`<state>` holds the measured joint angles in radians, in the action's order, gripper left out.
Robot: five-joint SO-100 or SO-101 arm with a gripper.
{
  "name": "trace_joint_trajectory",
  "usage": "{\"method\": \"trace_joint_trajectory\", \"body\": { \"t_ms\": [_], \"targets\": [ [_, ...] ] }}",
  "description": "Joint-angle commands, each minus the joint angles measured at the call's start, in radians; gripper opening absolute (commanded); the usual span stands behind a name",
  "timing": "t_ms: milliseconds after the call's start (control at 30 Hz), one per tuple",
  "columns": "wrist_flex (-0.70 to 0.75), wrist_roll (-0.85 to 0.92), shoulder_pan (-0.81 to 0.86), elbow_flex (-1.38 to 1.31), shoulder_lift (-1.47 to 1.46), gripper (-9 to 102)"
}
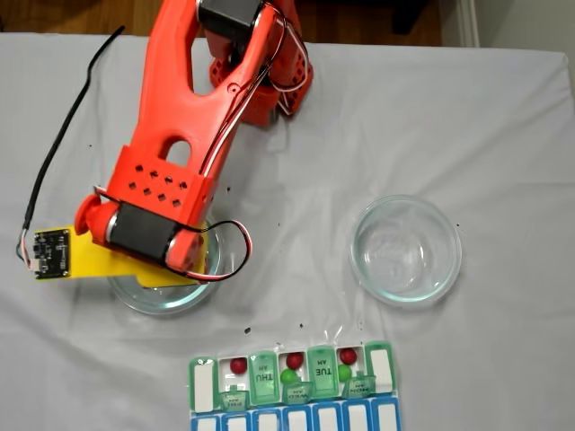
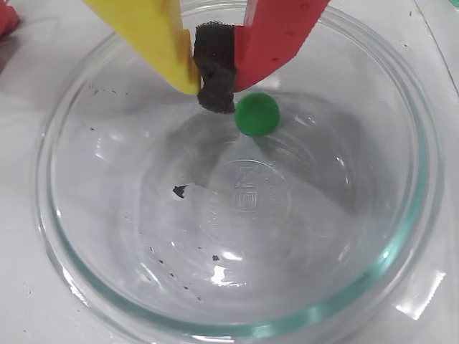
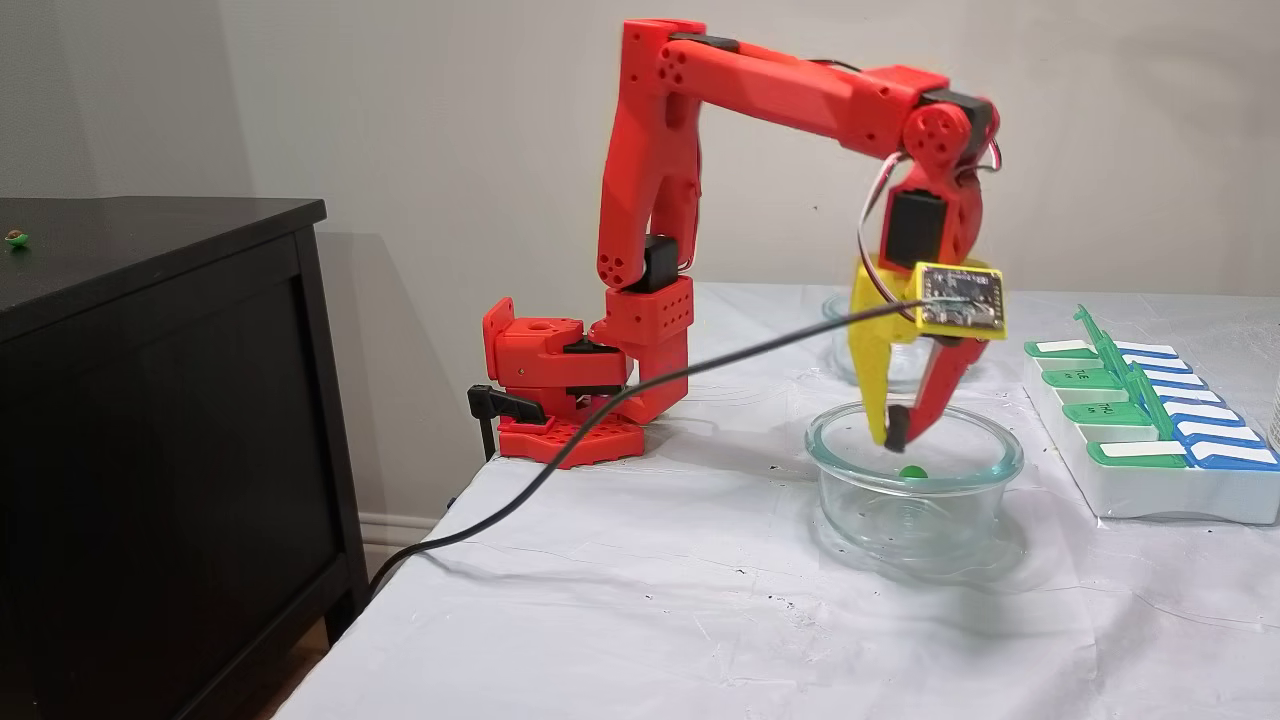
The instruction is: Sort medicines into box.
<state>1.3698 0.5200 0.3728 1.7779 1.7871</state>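
Glass forms the round, clear bowl (image 2: 401, 236) on the wrinkled white cloth (image 3: 640, 600). Inside it lies one smooth, glossy green ball (image 2: 257, 113), just beside the tips of the pincer (image 2: 215, 86), touching neither. One finger is yellow plastic (image 2: 154, 36), the other red (image 2: 276, 32), and they are clenched on nothing, black foam pad squeezed between. Beyond, the rectangular pill box (image 1: 292, 386) holds red and green balls.
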Motion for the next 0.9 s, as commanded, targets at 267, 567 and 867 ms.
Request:
{"method": "trace_joint_trajectory", "body": {
  "t_ms": [267,567,867],
  "targets": [
    [-0.026,-0.017,0.003,0.002,0.055,29],
    [-0.071,-0.064,-0.044,-0.003,-0.077,26],
    [-0.067,-0.067,-0.063,-0.009,-0.117,21]
  ]
}}
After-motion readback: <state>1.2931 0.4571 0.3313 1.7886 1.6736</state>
